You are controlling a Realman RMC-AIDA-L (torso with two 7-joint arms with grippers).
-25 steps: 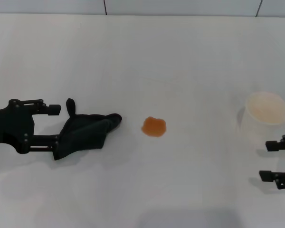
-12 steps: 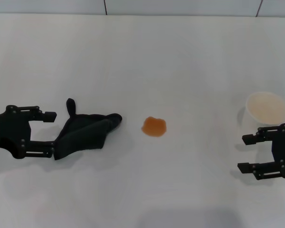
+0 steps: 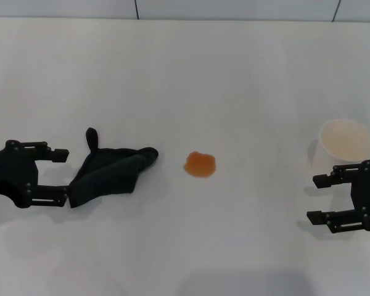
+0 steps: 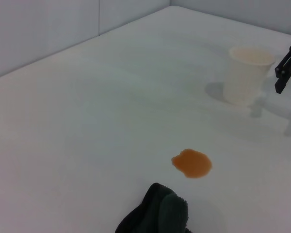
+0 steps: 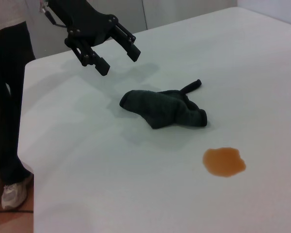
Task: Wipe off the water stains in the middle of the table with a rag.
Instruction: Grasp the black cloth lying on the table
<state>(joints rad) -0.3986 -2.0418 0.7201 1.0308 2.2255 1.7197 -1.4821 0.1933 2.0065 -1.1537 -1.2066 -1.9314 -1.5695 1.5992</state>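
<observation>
Your left gripper [image 3: 60, 173] is hanging spread and empty beside the black rag [image 3: 110, 171], so you're aiming low over its bunched middle before sweeping toward the orange water stains [image 3: 200, 164] mid-bench [image 3: 234, 80]; right gripper [image 3: 317, 197] is idling unclenched.

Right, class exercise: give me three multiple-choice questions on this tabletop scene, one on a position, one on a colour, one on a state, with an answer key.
1. Where does the rag lie, seen from the head view?
A. Between the left tool and the water stains
B. Inside the cup
C. On top of the stains

2. What colour is the stain?
A. Blue
B. Orange-amber
C. Green

3. What state is the left tool in?
A. Shut on the rag
B. Open, rag not gripped
C. Shut on the cup

Answers:
1. A, the rag sits on the table left of the blotch, apart from it.
2. B, it is an orange blotch.
3. B, its fingers are spread, beside the rag; the right tool is also open, near the cup.
</observation>
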